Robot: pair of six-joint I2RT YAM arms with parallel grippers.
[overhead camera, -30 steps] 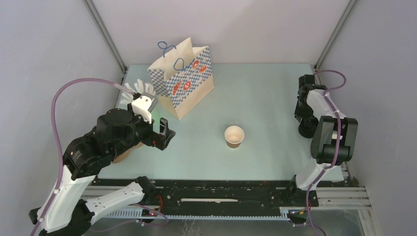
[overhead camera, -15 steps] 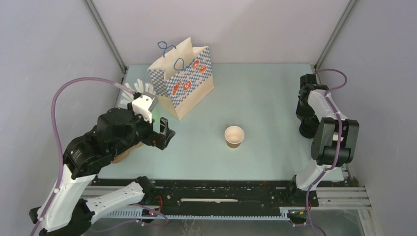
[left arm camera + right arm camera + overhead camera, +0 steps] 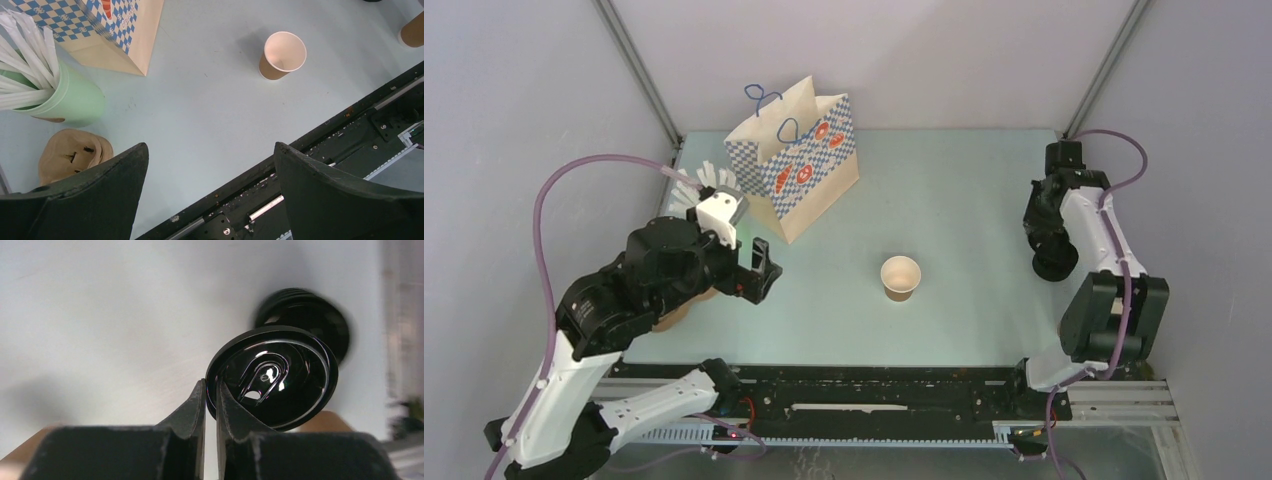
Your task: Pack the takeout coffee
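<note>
From above, the checkered paper bag [image 3: 809, 175] stands upright with its mouth open, and what it holds cannot be seen. The tan paper cup [image 3: 901, 277] stands upright and lidless on the desk [image 3: 964, 200], apart from the bag, on the side toward the arm bases. The left hand [image 3: 761, 268] hovers near the bag's front corner with its fingers spread wide, holding nothing.

In the left wrist view, a pale green cup [image 3: 75, 102] just beside the bag is stuffed with white sticks [image 3: 25, 55]. Farther from the bag, the paper cup shows its pale lining and tan outside.

In the right wrist view, the right hand [image 3: 210, 387] is pinched almost closed on the rim of a black lid [image 3: 272, 377], which it holds tilted. A blurred stack of black lids [image 3: 302, 315] sits behind it. The bag is out of this view.
</note>
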